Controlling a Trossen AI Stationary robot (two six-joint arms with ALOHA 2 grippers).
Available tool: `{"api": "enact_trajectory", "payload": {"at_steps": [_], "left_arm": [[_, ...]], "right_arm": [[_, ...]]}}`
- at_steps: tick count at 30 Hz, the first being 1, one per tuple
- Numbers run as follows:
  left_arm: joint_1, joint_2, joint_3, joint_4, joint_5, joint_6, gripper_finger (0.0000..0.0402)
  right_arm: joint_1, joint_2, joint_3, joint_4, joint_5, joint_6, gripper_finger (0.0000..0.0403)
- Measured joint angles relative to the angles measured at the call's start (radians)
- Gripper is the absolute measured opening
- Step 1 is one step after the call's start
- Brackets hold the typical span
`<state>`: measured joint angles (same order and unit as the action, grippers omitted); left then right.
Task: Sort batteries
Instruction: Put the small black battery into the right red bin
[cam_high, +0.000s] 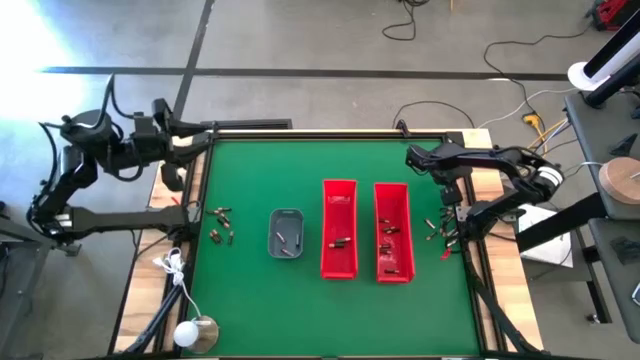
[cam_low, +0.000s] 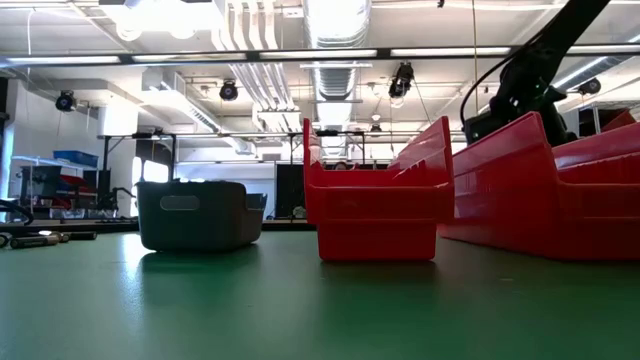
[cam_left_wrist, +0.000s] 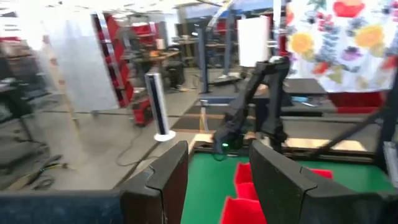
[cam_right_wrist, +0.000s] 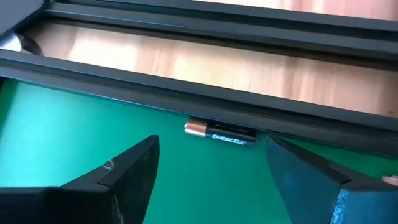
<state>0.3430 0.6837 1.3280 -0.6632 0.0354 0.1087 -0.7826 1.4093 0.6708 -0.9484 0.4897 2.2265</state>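
Note:
Batteries lie in two loose groups on the green mat, one near the left edge (cam_high: 222, 225) and one near the right edge (cam_high: 437, 228). Others lie in the two red bins (cam_high: 340, 243) (cam_high: 392, 240) and in the grey tray (cam_high: 286, 232). My right gripper (cam_high: 449, 230) points down, slanting, over the right group. It stands open (cam_right_wrist: 212, 147), with one black and copper battery (cam_right_wrist: 221, 132) lying between and just beyond its fingertips, against the black frame rail. My left gripper (cam_high: 190, 150) is open (cam_left_wrist: 214, 163) with nothing in it, held high and level over the far left corner.
The black frame rail (cam_right_wrist: 205, 106) and the wooden border run right behind the battery at the table's right edge. In the low view the grey tray (cam_low: 192, 213) and the red bins (cam_low: 378, 200) stand mid-table. A cable and a round puck (cam_high: 197, 333) lie at the near left corner.

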Motion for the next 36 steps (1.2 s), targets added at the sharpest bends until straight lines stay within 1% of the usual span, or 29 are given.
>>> {"api": "enact_trajectory", "payload": {"at_steps": [4,9,12,15,19,26,36], "left_arm": [[0.027,-0.078,-0.047,0.004,-0.067,-0.021,0.0151],[0.033,-0.155,-0.104,0.000,-0.143,-0.068,0.0151],[0.033,-0.189,-0.120,-0.024,-0.176,-0.101,0.0151],[0.033,-0.212,-0.120,-0.075,-0.209,-0.123,0.0151],[0.033,-0.233,-0.128,-0.126,-0.230,-0.146,0.0151],[0.033,-0.266,-0.194,-0.122,-0.238,-0.183,0.0151],[0.033,-0.285,-0.238,-0.115,-0.239,-0.223,0.0151]], "right_arm": [[0.000,0.035,0.019,-0.043,-0.052,0.002,0.0298],[0.000,0.089,0.043,-0.040,-0.095,0.048,0.0308],[-0.004,0.109,0.062,-0.038,-0.095,0.060,0.0314],[-0.010,0.122,0.072,-0.041,-0.060,0.059,0.0321],[-0.024,0.137,0.072,-0.044,-0.049,0.055,0.0329],[-0.056,0.176,0.066,-0.044,-0.042,0.058,0.0331],[-0.053,0.197,0.067,-0.042,-0.008,0.060,0.0308]]}}
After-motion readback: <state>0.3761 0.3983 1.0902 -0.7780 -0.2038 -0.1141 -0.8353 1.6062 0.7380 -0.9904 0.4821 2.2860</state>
